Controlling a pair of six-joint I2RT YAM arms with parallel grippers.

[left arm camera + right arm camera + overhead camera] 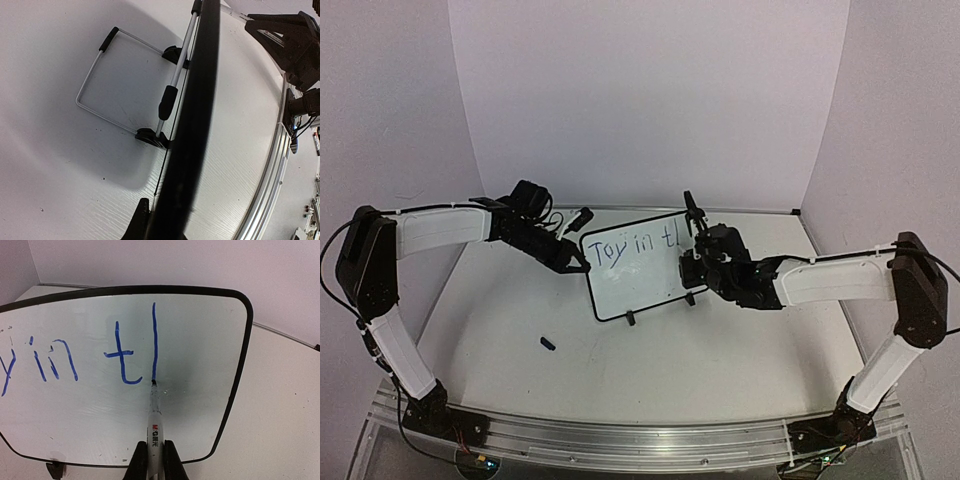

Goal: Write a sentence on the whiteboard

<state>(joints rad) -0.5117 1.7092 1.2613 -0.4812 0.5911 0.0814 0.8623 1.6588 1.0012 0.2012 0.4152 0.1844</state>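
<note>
Your R gripper (154, 459) pinches the marker (154, 420), tip touching the whiteboard (640, 285) upper right, at a long stroke's foot. The sentence (632, 243) reads "Toy in tl" along the whiteboard's top. Whiteboard stands on the table (720, 365); your L gripper (574, 262) clamps its left edge.

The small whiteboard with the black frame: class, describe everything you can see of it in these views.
The small white rectangular whiteboard has rounded corners and a thin black frame. It stands nearly upright, leaning back, on two black feet and a wire stand behind. Blue handwritten lettering reads "Toy in tl" along the top; the rest is blank. The left gripper grips its left edge; the tip of the white marker, held in the right gripper, touches its face.
</note>
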